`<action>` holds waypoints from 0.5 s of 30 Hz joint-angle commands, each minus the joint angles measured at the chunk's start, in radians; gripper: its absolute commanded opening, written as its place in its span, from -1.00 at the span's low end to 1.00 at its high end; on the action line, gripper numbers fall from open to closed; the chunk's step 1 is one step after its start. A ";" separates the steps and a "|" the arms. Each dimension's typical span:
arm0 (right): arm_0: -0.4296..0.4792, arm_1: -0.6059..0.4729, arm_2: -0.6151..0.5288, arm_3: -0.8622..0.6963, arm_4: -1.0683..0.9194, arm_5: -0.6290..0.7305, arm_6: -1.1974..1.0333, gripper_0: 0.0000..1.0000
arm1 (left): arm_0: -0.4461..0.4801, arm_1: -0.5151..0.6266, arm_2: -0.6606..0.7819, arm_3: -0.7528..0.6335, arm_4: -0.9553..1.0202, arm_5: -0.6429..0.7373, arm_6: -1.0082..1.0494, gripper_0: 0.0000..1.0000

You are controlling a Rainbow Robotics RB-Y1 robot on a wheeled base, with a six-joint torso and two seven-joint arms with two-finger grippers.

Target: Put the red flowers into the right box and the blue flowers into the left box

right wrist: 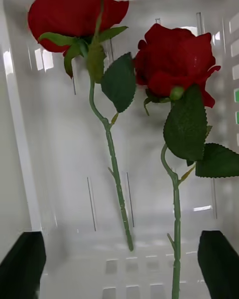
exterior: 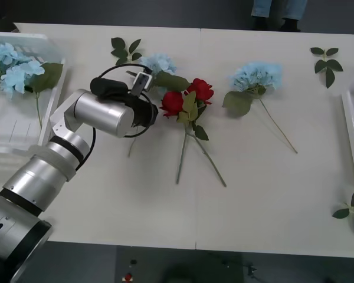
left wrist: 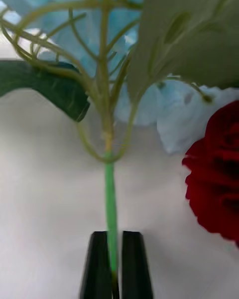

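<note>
Your white desk (exterior: 265, 194) stretches across the front view under the camera, with flowers and loose leaf sprigs (exterior: 325, 63) scattered over it. Your left arm reaches in from the near left corner, and its left pincer (left wrist: 113, 266) is clenched on the thin green stem of a blue flower (exterior: 158, 63) lying near the middle of the desk. In the left wrist view you can see the two black fingers (left wrist: 133, 264) pressed together with that stem running up between them into the pale blue cluster, and a red bloom just beside it. Two red flowers (exterior: 186, 100) lie crossed right next to that blue one, their stems pointing toward you. Another blue flower (exterior: 256, 75) lies farther right, apart from the roses. Two more blue flowers (exterior: 12, 68) already rest inside the left box (exterior: 50, 118) at the far left edge of the desk. The right box (exterior: 351, 132) shows its rim at the right edge.

Your right pincer (right wrist: 119, 264) is released: its black fingers (right wrist: 22, 264) stand wide apart at the corners of the right wrist view, touching nothing. Beyond them two red roses (right wrist: 174, 67) lie side by side on the white floor of a slotted box, stems toward the pincer.
</note>
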State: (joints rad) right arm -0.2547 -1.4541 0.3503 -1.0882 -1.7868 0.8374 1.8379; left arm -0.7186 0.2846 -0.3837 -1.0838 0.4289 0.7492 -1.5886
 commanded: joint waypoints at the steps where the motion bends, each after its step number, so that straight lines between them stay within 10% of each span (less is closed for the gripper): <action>1: 0.011 -0.025 -0.005 0.001 -0.028 -0.003 -0.039 1.00 | -0.035 -0.016 0.016 -0.044 0.017 -0.045 0.018 -1.00; 15: -0.004 0.106 -0.063 -0.190 -0.146 -0.084 0.024 1.00 | 0.114 0.105 0.077 -0.372 0.131 -0.022 0.039 -1.00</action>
State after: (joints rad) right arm -0.2548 -1.3834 0.3181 -1.2334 -1.9406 0.7732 1.8385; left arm -0.6449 0.3307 -0.3582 -1.3286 0.5234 0.6950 -1.5846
